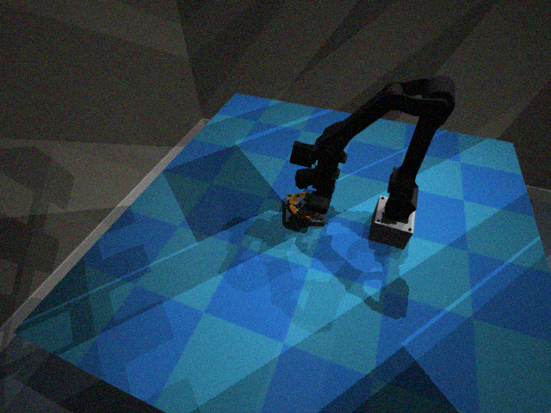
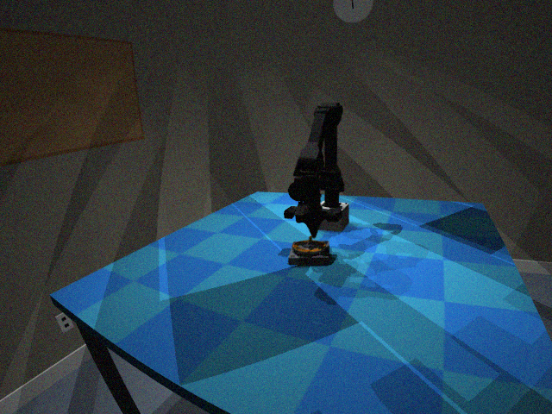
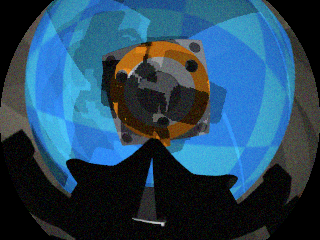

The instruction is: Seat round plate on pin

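While the gripper [image 2: 314, 235] hangs closed and empty, the orange-rimmed plate [image 3: 159, 96] sits flat.

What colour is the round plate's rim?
Orange; the round plate shows it best in the wrist view, ringing a grey centre.

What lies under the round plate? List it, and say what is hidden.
Under the round plate sits the dark square base, its corners showing past the rim. The pin is covered, so its spot cannot be told. The shut gripper hangs above.
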